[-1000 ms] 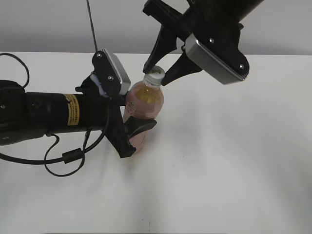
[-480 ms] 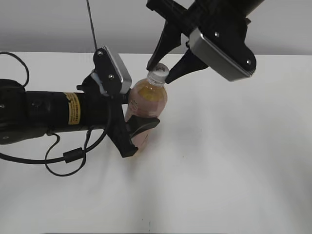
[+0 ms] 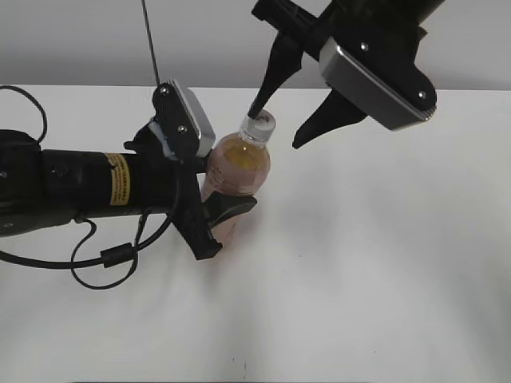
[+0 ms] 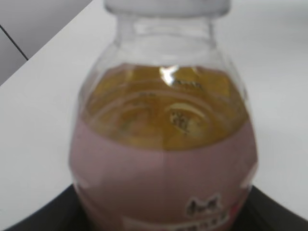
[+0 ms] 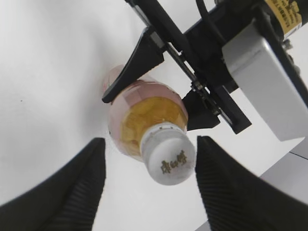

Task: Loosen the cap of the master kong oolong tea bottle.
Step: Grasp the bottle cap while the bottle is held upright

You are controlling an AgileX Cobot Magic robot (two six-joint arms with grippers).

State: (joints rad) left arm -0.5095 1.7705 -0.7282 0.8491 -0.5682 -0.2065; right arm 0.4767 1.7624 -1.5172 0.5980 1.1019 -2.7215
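Small round white ribbed plastic cap (image 5: pixel 170 156), dark mark on top, seated on the slim clear plastic bottle of amber tea with pink wrap label (image 3: pixel 233 174), upright with a slight tilt on the white tabletop (image 3: pixel 383 263). Clamped round the labelled body by the black left gripper (image 3: pixel 209 198), reaching in from the left. Flanked above by the black right gripper (image 5: pixel 149 180), spread wide, one ribbed finger still at the cap's edge, the other clear of it.
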